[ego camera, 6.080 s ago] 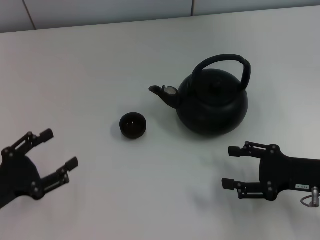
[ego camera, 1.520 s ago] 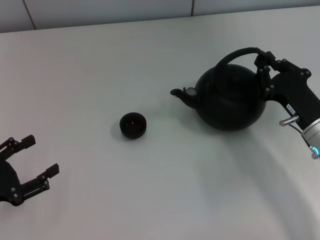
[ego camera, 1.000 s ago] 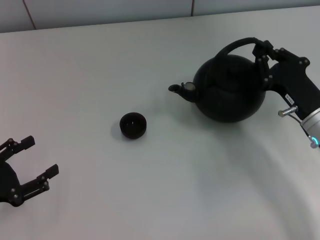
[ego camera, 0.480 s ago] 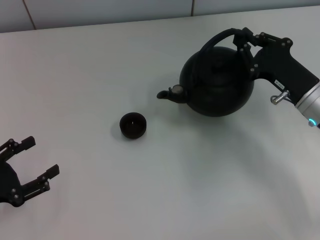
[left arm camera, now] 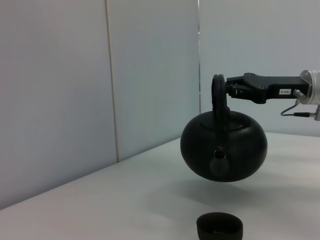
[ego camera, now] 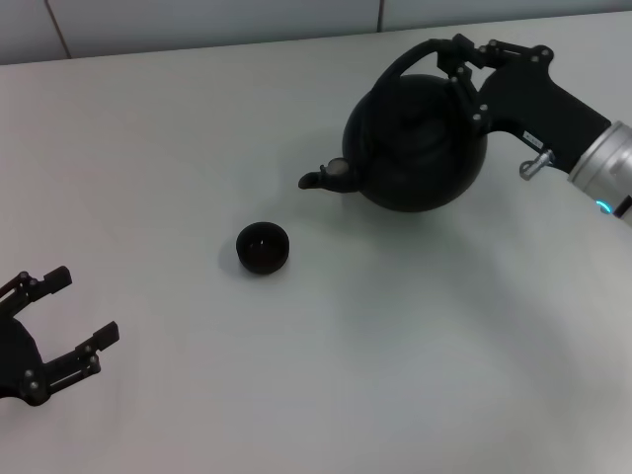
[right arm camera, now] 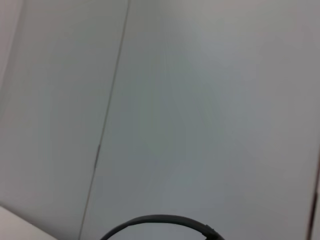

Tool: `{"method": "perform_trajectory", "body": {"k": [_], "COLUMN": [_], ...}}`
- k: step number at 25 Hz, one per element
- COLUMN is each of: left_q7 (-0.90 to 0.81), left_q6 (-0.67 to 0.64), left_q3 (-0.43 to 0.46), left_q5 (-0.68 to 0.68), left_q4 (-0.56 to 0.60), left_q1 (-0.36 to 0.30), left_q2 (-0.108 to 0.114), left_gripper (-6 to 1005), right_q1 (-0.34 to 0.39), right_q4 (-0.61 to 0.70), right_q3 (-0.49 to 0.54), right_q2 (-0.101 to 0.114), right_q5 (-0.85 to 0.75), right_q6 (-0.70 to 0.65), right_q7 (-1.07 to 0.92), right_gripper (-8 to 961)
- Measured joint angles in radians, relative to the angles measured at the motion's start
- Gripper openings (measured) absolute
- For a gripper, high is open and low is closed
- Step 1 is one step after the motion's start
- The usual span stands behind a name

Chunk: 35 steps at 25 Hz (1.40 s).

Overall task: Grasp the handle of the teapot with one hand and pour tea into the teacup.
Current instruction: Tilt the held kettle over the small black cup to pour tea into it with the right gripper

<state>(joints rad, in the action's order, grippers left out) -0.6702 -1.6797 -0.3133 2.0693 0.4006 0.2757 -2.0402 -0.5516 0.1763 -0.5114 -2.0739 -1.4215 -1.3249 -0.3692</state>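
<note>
Teapot (ego camera: 415, 148) hangs above the worktop (ego camera: 326, 375), upper right, its handle (ego camera: 420, 54) clenched in my right hand (ego camera: 464, 61); my left hand (ego camera: 59, 326) lies released, lower left.

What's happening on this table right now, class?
The right end effector is clamped on the handle of the teapot and holds the pot in the air, clear of the table, as the left wrist view shows. Its spout points toward the teacup, which stands on the table off to the spout's side, not yet under it. The left end effector waits open near the table's front edge.
</note>
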Motion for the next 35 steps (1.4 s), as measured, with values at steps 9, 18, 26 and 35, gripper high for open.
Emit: {"method": "perform_trajectory", "body": {"k": [9,18,26,35], "left_q7": [0.0,0.0,0.0,0.0], "left_q6": [0.0,0.0,0.0,0.0], "left_q3": [0.008,0.01,0.009,0.019], "left_q5": [0.0,0.0,0.0,0.0], "left_q4": [0.0,0.0,0.0,0.0], "left_q1": [0.001,0.005,0.005,0.006], "left_q2": [0.0,-0.002,-0.002,-0.004], "left_gripper": [833,833,833,833], "right_q1": [-0.054,-0.085,-0.105,-0.111], "right_q4": [0.014,0.049,0.058,0.101], "right_q3": [-0.067,-0.129,-0.149,-0.154], "right_q2": [0.001,0.003,0.02,0.022], "right_q5": [-0.01,-0.01,-0.044,-0.096], "right_q6": [0.052,0.065,0.068,0.07], "right_q7": [0.0,-0.001,-0.008,-0.021], "right_gripper": [133,132,132,131]}}
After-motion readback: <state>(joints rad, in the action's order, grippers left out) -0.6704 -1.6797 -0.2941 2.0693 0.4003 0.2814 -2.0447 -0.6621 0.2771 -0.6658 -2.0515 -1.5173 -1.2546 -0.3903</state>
